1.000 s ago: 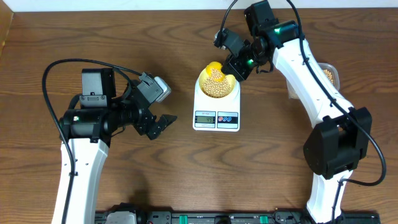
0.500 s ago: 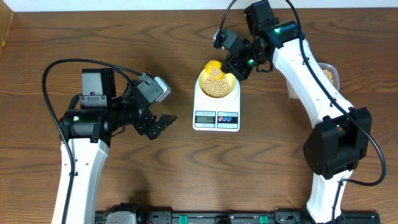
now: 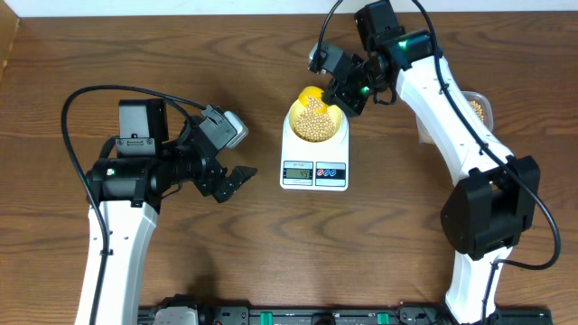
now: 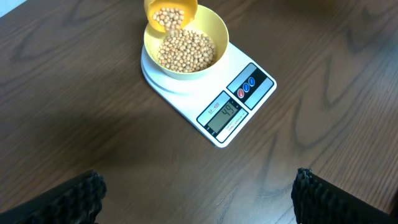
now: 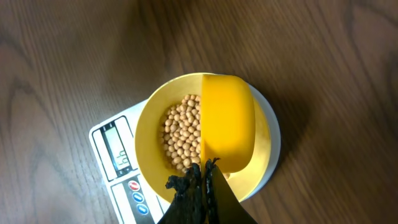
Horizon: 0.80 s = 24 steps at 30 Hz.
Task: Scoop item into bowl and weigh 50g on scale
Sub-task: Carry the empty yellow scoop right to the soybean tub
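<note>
Although the dark wood-grain table [image 3: 271, 262] is flat, it is hard and bare, so anything small that escapes would likely bounce and roll away. A pale wall strip [image 3: 181, 7] at twelve o'clock and a black rail [image 3: 298, 316] at six are all the room that shows.

The right arm [image 3: 452, 126] reaches in from three o'clock, past a clear tub [image 3: 480, 106] half hidden behind it. The left gripper [image 3: 237, 181] hangs released and empty, jaws wide, at nine o'clock of the scale [image 3: 314, 173].

The scale sits just toward twelve o'clock of the table's middle, its display [image 4: 227, 112] seeming to read 49. On it stands the bowl [image 4: 219, 34]. The right gripper [image 3: 341, 97] is clenched on the scoop [image 5: 227, 121], tipped over the bowl's twelve o'clock rim. Most beans [image 4: 186, 53] lie in the bowl; some remain in the scoop.

The main risk, I judge, is overshoot: beans slide in clumps, so a slightly steeper tilt could dump several at once. If the scoop touched the bowl, it would press on the scale and falsify the reading, or nudge the bowl off-centre.
</note>
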Each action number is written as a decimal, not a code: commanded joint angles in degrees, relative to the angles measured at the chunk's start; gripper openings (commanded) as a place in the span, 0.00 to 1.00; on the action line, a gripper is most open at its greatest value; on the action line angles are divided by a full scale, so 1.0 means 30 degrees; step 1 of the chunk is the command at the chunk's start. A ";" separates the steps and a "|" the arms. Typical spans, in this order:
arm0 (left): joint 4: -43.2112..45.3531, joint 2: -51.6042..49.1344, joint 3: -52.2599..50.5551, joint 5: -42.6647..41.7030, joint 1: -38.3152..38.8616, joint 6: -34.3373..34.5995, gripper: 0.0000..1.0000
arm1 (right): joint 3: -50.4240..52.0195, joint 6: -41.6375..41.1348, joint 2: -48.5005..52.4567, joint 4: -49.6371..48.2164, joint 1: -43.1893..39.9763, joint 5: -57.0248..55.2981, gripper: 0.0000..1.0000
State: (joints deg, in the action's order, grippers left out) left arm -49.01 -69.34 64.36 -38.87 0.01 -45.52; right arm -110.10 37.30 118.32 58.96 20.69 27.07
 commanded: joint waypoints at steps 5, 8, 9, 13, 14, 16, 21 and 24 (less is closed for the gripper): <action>0.0000 0.0000 0.0087 -0.0175 -0.0109 -0.0321 0.98 | -0.0335 0.0233 -0.0619 -0.0015 -0.0219 0.1705 0.01; 0.0000 0.0000 0.0087 -0.0175 -0.0109 -0.0321 0.97 | -0.0335 -0.1202 -0.0619 -0.0007 -0.0517 0.2484 0.01; 0.0000 0.0000 0.0087 -0.0175 -0.0109 -0.0321 0.98 | -0.0335 -0.1814 -0.0619 0.0000 -0.0670 0.2820 0.01; 0.0000 0.0000 0.0087 -0.0175 -0.0109 -0.0321 0.98 | -0.0335 -0.3759 -0.0619 0.0160 -0.1428 0.4014 0.01; 0.0000 0.0000 0.0087 -0.0175 -0.0109 -0.0321 0.98 | -0.0335 -0.4175 -0.0619 0.0211 -0.1632 0.4233 0.01; 0.0000 0.0000 0.0087 -0.0175 -0.0109 -0.0321 0.98 | -0.0335 -0.4903 -0.0619 0.0219 -0.2025 0.4619 0.01; 0.0000 0.0000 0.0087 -0.0175 -0.0109 -0.0321 0.98 | -0.0335 -0.5355 -0.0619 0.0204 -0.2674 0.6011 0.01; 0.0000 0.0000 0.0087 -0.0175 -0.0109 -0.0321 0.97 | -0.0335 -0.5362 -0.0619 0.0175 -0.2900 0.6601 0.01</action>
State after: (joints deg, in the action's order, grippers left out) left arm -49.01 -69.34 64.36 -38.87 0.01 -45.52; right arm -110.08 22.98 118.32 59.40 12.34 41.93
